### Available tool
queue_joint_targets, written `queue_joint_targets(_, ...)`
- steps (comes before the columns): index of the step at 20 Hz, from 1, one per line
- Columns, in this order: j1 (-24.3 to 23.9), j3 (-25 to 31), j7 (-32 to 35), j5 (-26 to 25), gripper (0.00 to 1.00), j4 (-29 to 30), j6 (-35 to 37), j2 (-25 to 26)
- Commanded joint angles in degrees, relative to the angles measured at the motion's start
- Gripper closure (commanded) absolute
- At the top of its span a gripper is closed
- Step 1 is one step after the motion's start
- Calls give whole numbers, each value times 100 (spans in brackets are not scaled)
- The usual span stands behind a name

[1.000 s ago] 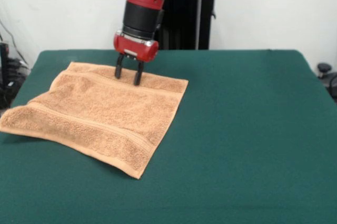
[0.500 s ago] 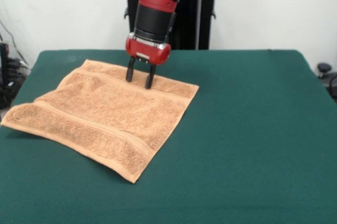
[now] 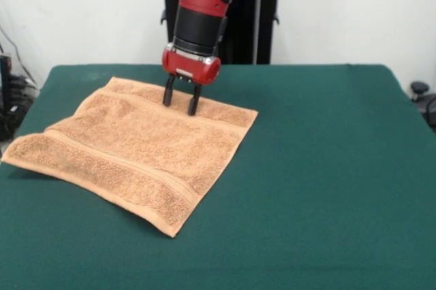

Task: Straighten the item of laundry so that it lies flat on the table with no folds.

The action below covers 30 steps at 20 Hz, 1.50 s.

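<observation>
Looking nearly done: the towel (image 3: 139,154) lies spread flat on the table (image 3: 320,167), no folds showing, gripper (image 3: 181,101) fingers apart, tips touching its far edge.

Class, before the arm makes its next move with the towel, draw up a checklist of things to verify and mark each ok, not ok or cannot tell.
1. Towel spread with no folds: ok.
2. Towel wholly on the table: cannot tell; its left corner reaches the table's edge.
3. Gripper open: ok, fingers apart.
4. Fingertips clear of the towel: not ok; they stand on its far edge.
5. Cloth pinched between fingers: cannot tell.
</observation>
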Motion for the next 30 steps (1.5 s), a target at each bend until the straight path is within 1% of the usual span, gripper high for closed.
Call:
queue_joint_targets(1,85,1079,1038,159,0,-87,392,420)
queue_joint_targets(7,356,1172,1309,644,0,-141,344,542)
queue_joint_targets(9,430,1112,1288,735,0,-123,386,500)
queue_joint_targets(14,378,1094,1120,671,0,-41,531,386)
queue_joint_targets(18,379,1226,1133,629,0,16,587,494)
queue_joint_targets(25,476,1460,1414,808,0,277,560,587)
queue_joint_targets(30,615,1432,1437,927,0,338,439,690)
